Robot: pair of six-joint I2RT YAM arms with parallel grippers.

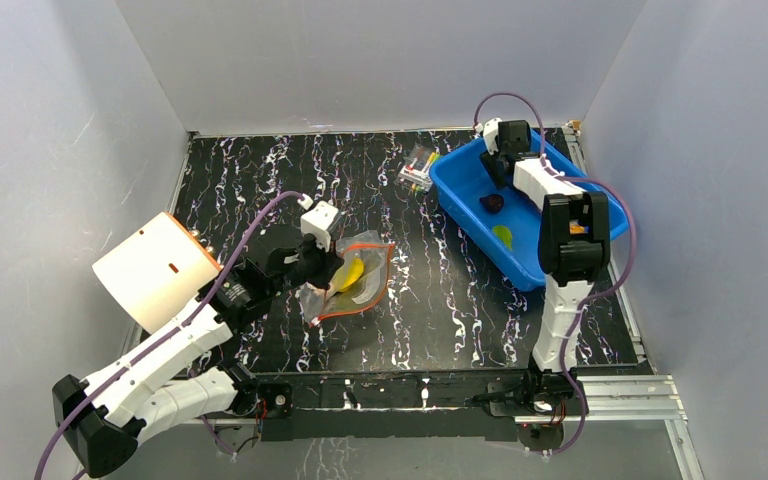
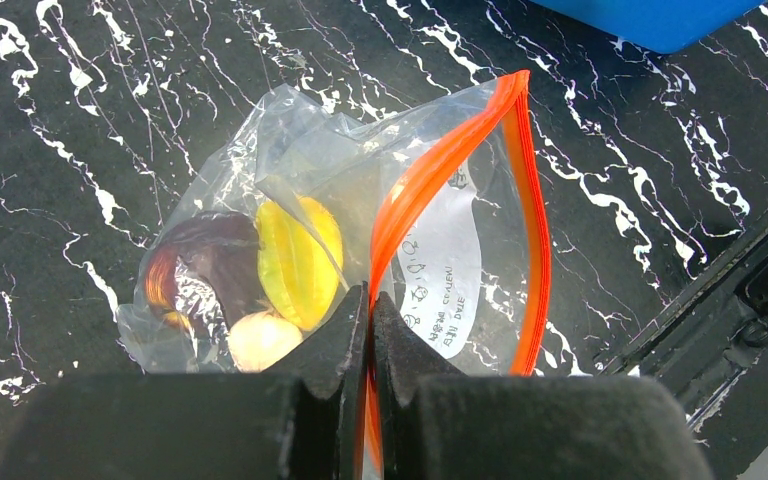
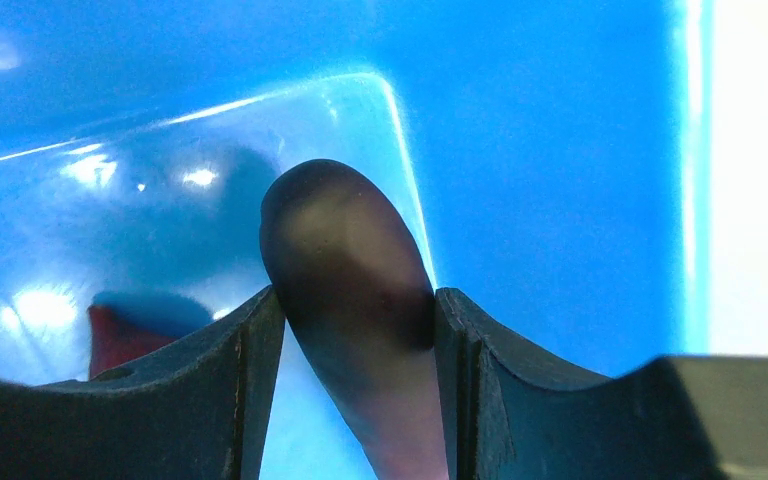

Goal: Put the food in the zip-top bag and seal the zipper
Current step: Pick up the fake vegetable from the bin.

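Two grips: left fingers (image 2: 332, 340) pinch the zipper (image 2: 440, 170), right fingers (image 3: 250, 385) clasp the eggplant (image 3: 350, 260).

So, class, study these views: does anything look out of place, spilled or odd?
Nothing is spilled or damaged. The one stray is a small clear packet of colourful sticks, lying on the table beside the far-left corner of the blue bin, outside both bin and zip-top bag.

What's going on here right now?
The left fingers are shut on the orange zipper of the clear bag, whose mouth is open. A yellow piece and other toy foods sit inside. The right fingers are in the blue bin, gripping a dark purple eggplant. A yellow-green piece lies in the bin.
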